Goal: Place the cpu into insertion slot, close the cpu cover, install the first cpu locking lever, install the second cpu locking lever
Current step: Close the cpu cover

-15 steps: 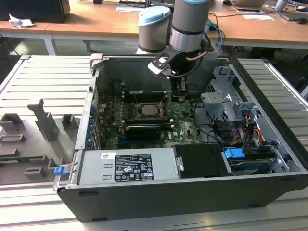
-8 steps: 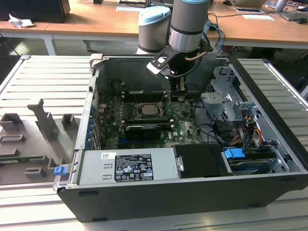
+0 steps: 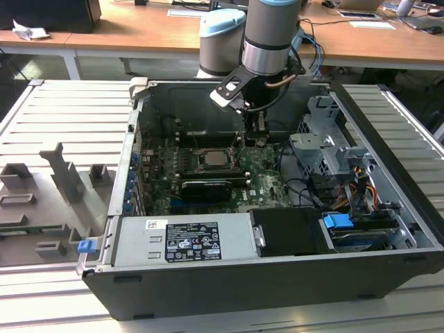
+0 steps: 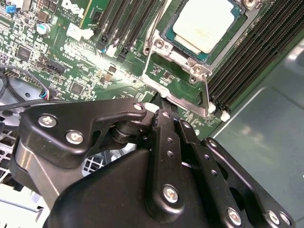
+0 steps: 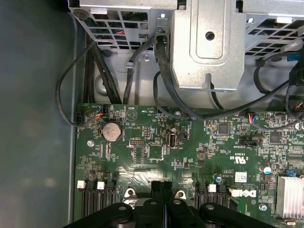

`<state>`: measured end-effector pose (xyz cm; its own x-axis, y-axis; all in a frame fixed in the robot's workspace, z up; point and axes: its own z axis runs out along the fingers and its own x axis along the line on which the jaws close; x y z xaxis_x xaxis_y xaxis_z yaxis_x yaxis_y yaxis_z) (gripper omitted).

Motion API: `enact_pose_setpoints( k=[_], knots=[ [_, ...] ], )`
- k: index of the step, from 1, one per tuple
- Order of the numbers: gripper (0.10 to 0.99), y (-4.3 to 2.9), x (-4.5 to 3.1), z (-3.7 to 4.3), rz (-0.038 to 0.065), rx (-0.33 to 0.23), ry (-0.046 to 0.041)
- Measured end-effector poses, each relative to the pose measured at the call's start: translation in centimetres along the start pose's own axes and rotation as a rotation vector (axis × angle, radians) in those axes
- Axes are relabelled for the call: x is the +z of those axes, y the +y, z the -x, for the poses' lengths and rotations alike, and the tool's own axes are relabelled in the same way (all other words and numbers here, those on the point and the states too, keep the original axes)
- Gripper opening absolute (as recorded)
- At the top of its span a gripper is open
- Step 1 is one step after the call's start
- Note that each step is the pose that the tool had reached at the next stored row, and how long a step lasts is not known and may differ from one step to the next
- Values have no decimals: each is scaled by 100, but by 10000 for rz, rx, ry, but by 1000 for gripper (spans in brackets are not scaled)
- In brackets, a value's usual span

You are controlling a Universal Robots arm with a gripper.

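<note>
The cpu (image 4: pixel 205 24) lies flat in the insertion slot (image 4: pixel 159 45) on the green board, its pale metal face up; the exterior view shows the cpu (image 3: pixel 211 159) mid-board. The cpu cover (image 4: pixel 148 66) is swung up off the socket, and the board shows through its cut-out. A thin wire lever (image 4: pixel 207 92) stands along the cover's side. My gripper (image 4: pixel 161 113) is shut with nothing seen between its fingers, its tips right at the raised cover's outer edge. It hangs inside the case at the exterior view's right of the socket (image 3: pixel 255 139), and the first wrist view shows the gripper (image 5: pixel 161 186) over the board.
Black memory slots (image 4: pixel 247 52) flank the socket. A long black card (image 3: pixel 206 187) lies in front of it. The power supply (image 3: pixel 184 239), the metal drive cage (image 3: pixel 326 149) and loose black cables (image 5: pixel 161 71) crowd the case. A grey fixture (image 3: pixel 62 173) stands outside.
</note>
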<state>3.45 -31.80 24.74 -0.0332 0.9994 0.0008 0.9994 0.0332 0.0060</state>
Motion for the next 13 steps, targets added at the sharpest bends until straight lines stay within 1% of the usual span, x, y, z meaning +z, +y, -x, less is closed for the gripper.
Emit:
enact_pose_setpoints(
  k=[13],
  knots=[
    [106,-35,-1,-1,-1,0,-1]
  ],
)
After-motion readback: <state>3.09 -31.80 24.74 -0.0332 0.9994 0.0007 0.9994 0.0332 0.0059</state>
